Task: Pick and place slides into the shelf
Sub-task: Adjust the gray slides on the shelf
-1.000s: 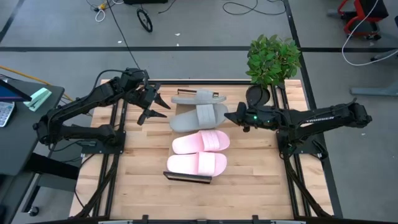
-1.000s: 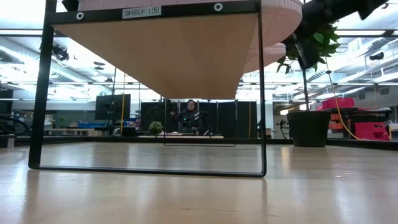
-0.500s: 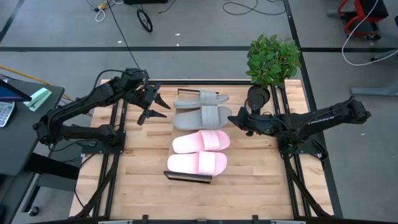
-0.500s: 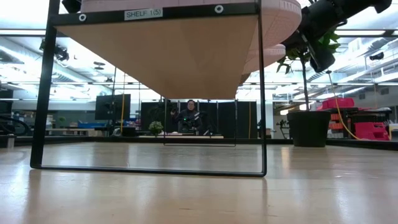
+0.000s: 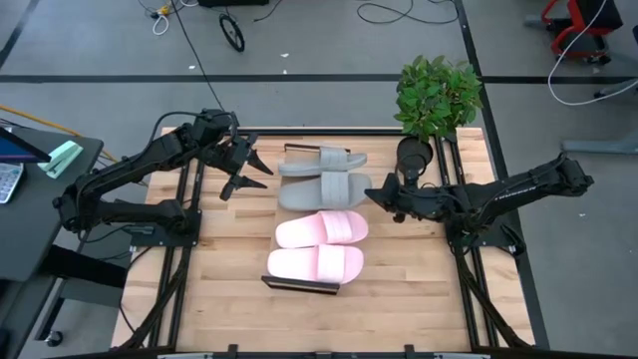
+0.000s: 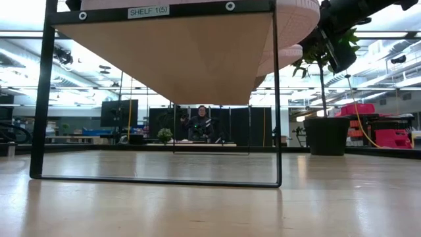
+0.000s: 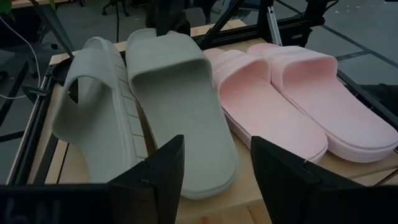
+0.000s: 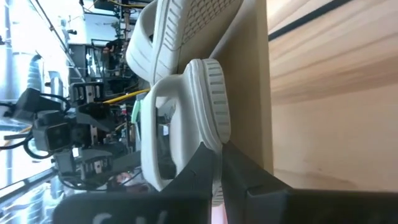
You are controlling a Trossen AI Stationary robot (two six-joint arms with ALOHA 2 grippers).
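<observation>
Four slides (image 5: 321, 188) seemingly atop shelf (image 6: 164, 52)

High view looks straight down on the whole tabletop (image 5: 229, 249) and both arms. Low view sits at tabletop level, peering under the shelf (image 6: 164, 59) into the room beyond. Left wrist view looks close along the slides (image 7: 180, 106); right wrist view, closer, faces their other ends. All four share the shelf area.
</observation>
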